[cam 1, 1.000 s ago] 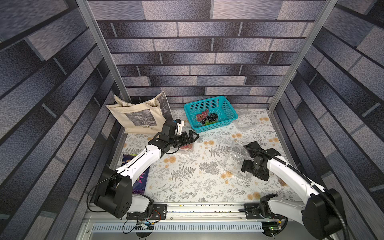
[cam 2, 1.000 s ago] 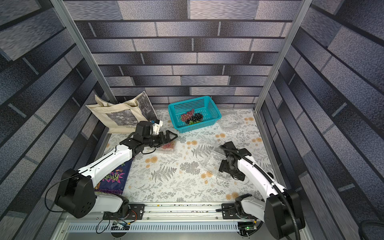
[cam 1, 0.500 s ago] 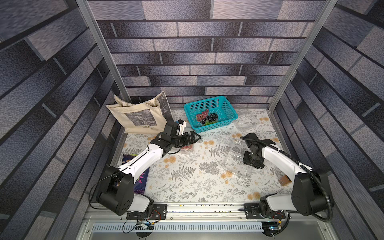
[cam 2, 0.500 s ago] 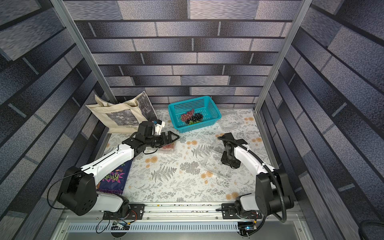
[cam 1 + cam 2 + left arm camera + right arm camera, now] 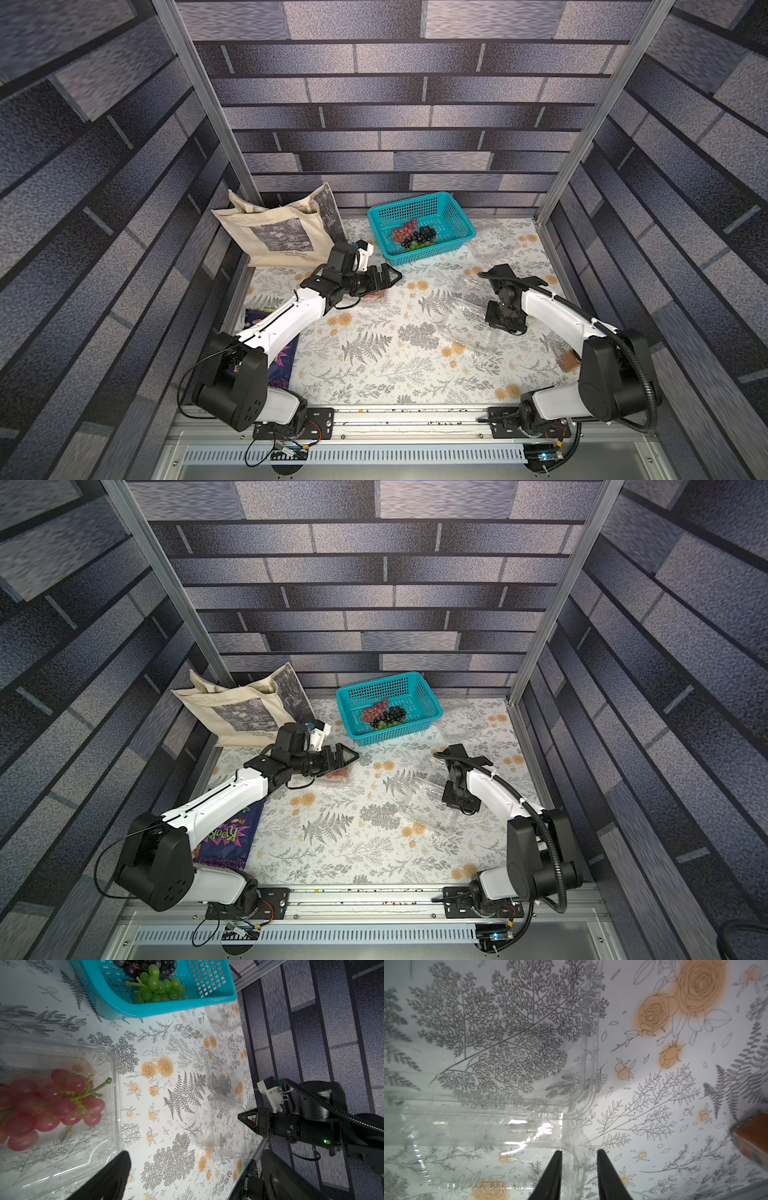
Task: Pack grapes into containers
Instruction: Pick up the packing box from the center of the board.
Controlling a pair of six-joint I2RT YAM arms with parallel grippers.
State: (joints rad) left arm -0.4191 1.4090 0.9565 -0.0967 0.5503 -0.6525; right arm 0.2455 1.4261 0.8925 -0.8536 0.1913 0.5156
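My left end effector [image 5: 387,277] hangs with its jaws spread wide beside a clear container [image 5: 115,1076] that holds red grapes [image 5: 52,1103], at ten o'clock on the counter [image 5: 374,374]. My right end effector [image 5: 578,1152] straddles a corner of an empty container [image 5: 465,322] at three o'clock. The jaws are narrow, but I cannot tell whether they pinch it. Mixed grapes [image 5: 415,239] lie in the teal basket [image 5: 415,203] at twelve.

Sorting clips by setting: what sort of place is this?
Probably a staged robot test cell, not a real room: brick-print wall panels on aluminium posts, two arms bolted to a base rail, and a floral tablecloth holding a teal basket of grapes.
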